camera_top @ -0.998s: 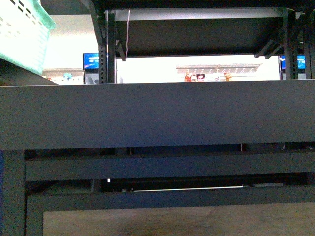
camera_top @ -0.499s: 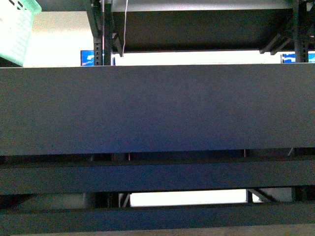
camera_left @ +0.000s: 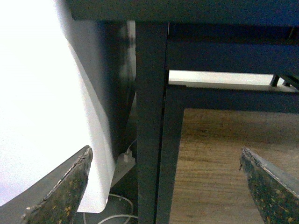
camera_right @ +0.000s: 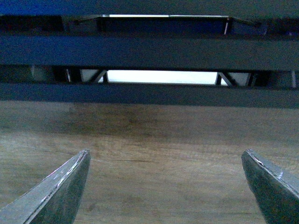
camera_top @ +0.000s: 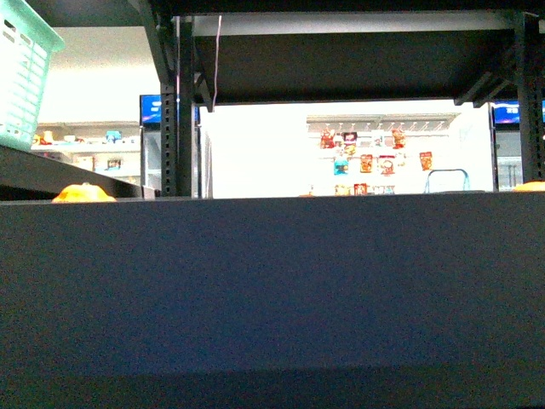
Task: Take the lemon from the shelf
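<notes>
**Both grippers spread wide, fruit barely showing over the shelf edge**

In the front view we face the shelf [camera_top: 272,290] from close by. Its deep dark front edge fills the whole lower half of the frame. An upright post [camera_top: 179,111] rises left of centre, and the underside of an upper deck [camera_top: 341,64] runs across the top. A pale green basket [camera_top: 21,77] sits in the upper left corner.

We cannot pick out the lemon with certainty. A rounded yellow-orange top [camera_top: 83,194] peeks just over the front edge at the left of the frame. A second sliver of orange [camera_top: 532,184] shows at the far right edge. Too little of either is visible to say which fruit it is. Beyond the shelf, in the bright centre of the frame, hang coloured packets [camera_top: 366,162] on a white rack.

The left gripper [camera_left: 166,153] has its two worn fingers set far apart and holds nothing. Beyond it we see a black post of the shelf, a wooden floor [camera_left: 219,163] and a white cable [camera_left: 117,205].

The right gripper [camera_right: 166,154] is likewise spread wide and empty, over wood flooring, with the shelf's dark crossbars [camera_right: 149,53] beyond.
</notes>
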`<action>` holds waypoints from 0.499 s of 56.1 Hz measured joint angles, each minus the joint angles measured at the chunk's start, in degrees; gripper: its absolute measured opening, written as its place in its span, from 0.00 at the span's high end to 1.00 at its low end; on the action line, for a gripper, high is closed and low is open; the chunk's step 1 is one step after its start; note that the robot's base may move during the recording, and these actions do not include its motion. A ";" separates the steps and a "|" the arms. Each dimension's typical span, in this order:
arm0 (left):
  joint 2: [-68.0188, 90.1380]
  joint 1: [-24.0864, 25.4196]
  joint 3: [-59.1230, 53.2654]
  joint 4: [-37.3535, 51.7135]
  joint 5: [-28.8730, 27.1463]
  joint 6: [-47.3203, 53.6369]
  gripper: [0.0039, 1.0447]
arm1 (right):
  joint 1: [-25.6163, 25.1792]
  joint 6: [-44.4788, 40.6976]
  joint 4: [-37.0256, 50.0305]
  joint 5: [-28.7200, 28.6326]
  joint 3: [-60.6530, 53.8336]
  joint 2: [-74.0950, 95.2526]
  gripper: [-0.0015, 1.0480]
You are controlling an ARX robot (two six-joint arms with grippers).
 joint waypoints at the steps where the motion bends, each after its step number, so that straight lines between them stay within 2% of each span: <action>1: 0.00 0.00 0.00 0.00 0.02 -0.02 0.08 | 0.00 -0.02 -0.02 0.02 0.00 0.00 0.07; 28: 0.00 0.00 0.00 0.00 -0.02 0.00 0.08 | 0.00 -0.02 0.00 0.02 0.00 0.00 0.07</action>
